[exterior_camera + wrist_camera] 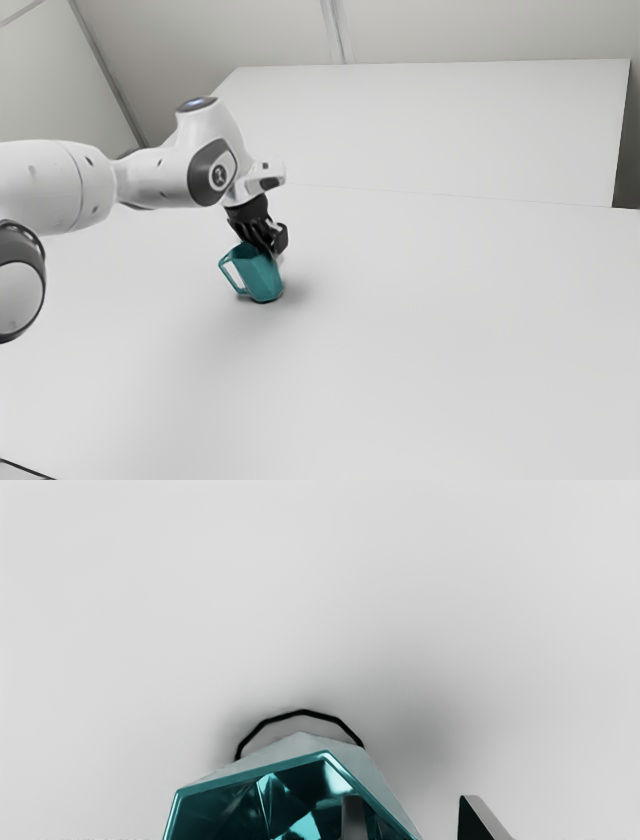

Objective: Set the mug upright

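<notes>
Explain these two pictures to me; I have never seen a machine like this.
The machine is a white robot arm, ending in a black two-fingered hand. Both pictures are simulated renders. The exterior view is taken from beside the arm, which reaches in from that view's left. The wrist view comes from a camera on the hand itself, so its fingertips show at the bottom edge.

On the pale table there is one teal, many-sided mug, tilted rather than fully upright. One finger reaches inside its mouth; the other is outside, with a gap between it and the mug's wall. So the hand is open around the wall, and nothing is gripped.
</notes>
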